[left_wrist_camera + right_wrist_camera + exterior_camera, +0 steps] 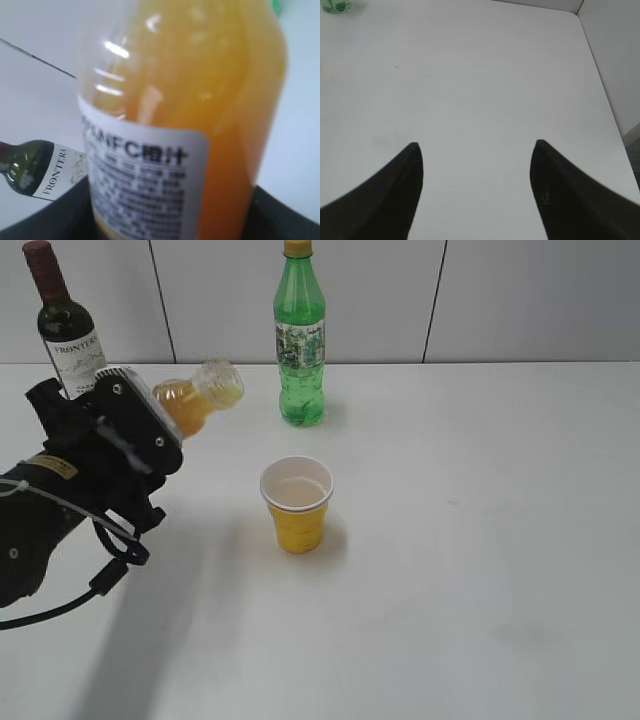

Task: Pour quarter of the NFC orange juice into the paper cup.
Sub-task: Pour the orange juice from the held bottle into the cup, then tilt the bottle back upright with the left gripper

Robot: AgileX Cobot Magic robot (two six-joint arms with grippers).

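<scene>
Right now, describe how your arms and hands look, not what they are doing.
The left arm is matte black and blocky, with a yellow label, silver screws, a white strap and looping black cables. The right hand shows only as two dark, tapered, pointed fingers; the rest is out of frame.

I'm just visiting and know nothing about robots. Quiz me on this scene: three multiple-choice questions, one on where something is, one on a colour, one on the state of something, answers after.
1. Where does the green bottle stand?
A. at the back of the table, behind the paper cup
B. in front of the cup
C. inside the cup

2. What colour is the outside of the cup?
A. red
B. yellow
C. blue

3. How is the juice bottle held right now?
A. standing upright on the table
B. lying flat on the table
C. tilted, lifted in the left gripper

Answers: 1 A, the exterior view shows it near the wall beyond the cup. 2 B, its wall is yellow under a white rim. 3 C, its neck points sideways toward the cup, off the table.
</scene>
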